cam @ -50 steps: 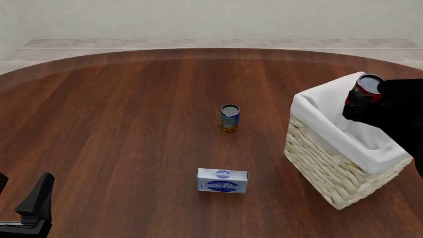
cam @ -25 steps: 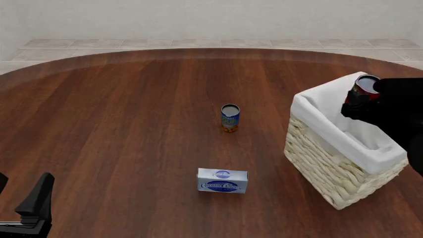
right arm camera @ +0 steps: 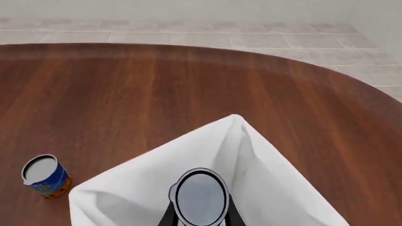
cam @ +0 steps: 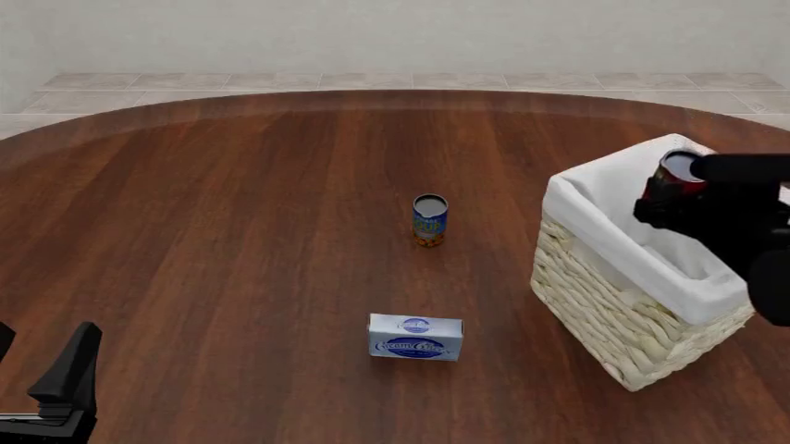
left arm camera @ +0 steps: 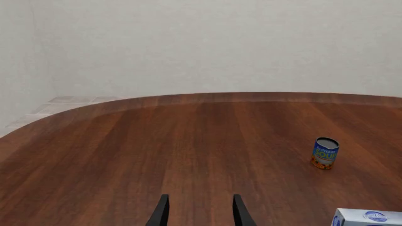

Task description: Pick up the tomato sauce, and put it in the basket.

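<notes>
Tomato sauce (cam: 676, 176) is clamped between the two fingers of my right gripper (cam: 668, 196), and I hold it in the air over the open mouth of the basket (cam: 611, 277), above the white cloth lining. In my right wrist view the grey metal top of the can (right arm camera: 201, 197) sits in the middle of the white lining, with one finger on each side of it, so I judge that the position above the basket is good. The picking up is done, as the can is off the table and inside my grip. What is left is the last part: to bring the can lower into the basket, to let my fingers go apart, and to take the arm away. The can is not yet resting inside, so I cannot call the task finished. My left gripper (left arm camera: 199, 213) is low at the near left side of the table; its fingers stand apart and hold nothing. Now I count the things: one tomato sauce can, one basket, one blue-and-orange can (cam: 428, 219) standing upright near the middle of the table, and one blue-white box (cam: 415, 337) lying nearer to me than that can. Both are well apart from the basket and I touch neither of them.
</notes>
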